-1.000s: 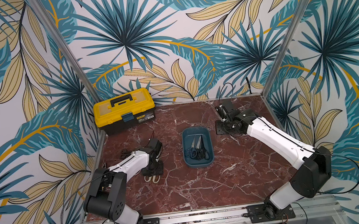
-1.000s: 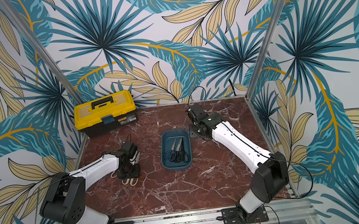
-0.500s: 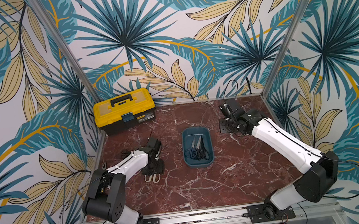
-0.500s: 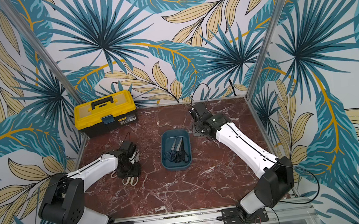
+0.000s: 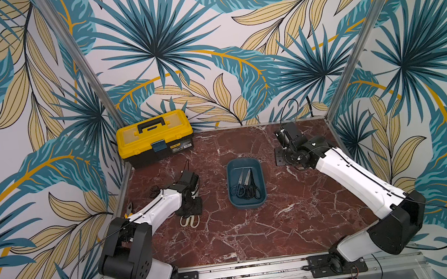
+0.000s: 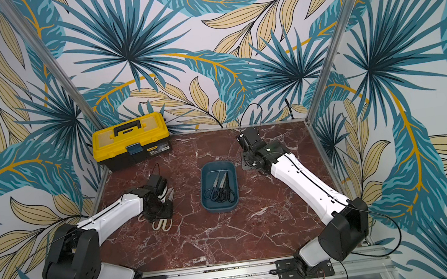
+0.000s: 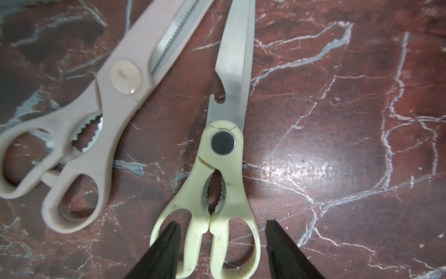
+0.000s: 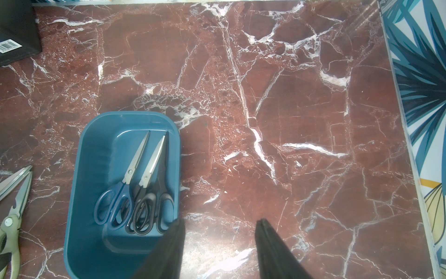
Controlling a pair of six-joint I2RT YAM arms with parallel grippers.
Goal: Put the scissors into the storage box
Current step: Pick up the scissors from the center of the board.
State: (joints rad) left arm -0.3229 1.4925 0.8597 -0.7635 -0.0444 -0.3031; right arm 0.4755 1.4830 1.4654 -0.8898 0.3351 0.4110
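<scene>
The teal storage box (image 5: 248,205) (image 6: 221,209) (image 8: 74,193) sits mid-table and holds a blue-handled pair of scissors (image 8: 125,178) and black-handled scissors (image 8: 149,174) side by side. Cream-handled scissors (image 7: 224,154) (image 5: 189,221) (image 6: 162,224) lie flat on the marble left of the box, next to a pinkish-beige pair (image 7: 115,96). My left gripper (image 7: 222,222) (image 5: 190,208) is open low over the cream handles, with one finger inside a handle loop and the other outside the second loop. My right gripper (image 8: 220,221) (image 5: 282,158) is open and empty above bare marble just right of the box.
A yellow-and-black toolbox (image 5: 155,138) (image 6: 131,138) stands at the back left. Yellow-handled pliers (image 5: 129,211) and black handle loops (image 5: 153,189) lie near the left wall. Patterned walls with metal posts close in the table on three sides.
My right arm has drawn back a little to the right, away from the box. The left gripper stays over the cream scissors with hardly any shift.
</scene>
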